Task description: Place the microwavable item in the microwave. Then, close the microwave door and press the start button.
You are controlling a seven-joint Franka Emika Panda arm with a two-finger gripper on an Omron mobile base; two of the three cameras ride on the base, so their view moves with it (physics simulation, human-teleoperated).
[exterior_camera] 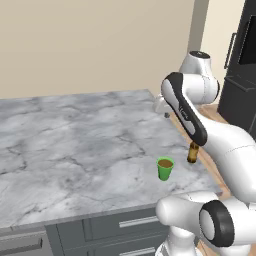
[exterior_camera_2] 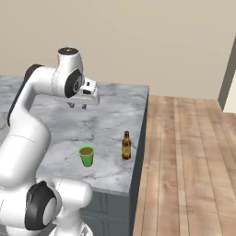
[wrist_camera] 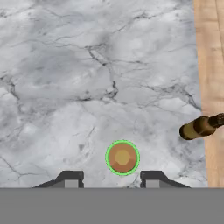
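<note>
The arm reaches over the marble counter (exterior_camera_2: 55, 133), its gripper (exterior_camera_2: 77, 105) pointing down, fingers apart and empty, high above the cup (exterior_camera_2: 86, 156). The cup stands upright near the counter's front edge, bright green, holding brown liquid, beside a bottle (exterior_camera_2: 126, 145).

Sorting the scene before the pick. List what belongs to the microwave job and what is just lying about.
Belongs to the job:
- green cup with brown liquid, upright on the counter
- gripper, open, above the counter, apart from the cup

Just lying about:
- brown bottle, upright beside the cup, near the counter edge
- marble counter
- wooden floor
</note>
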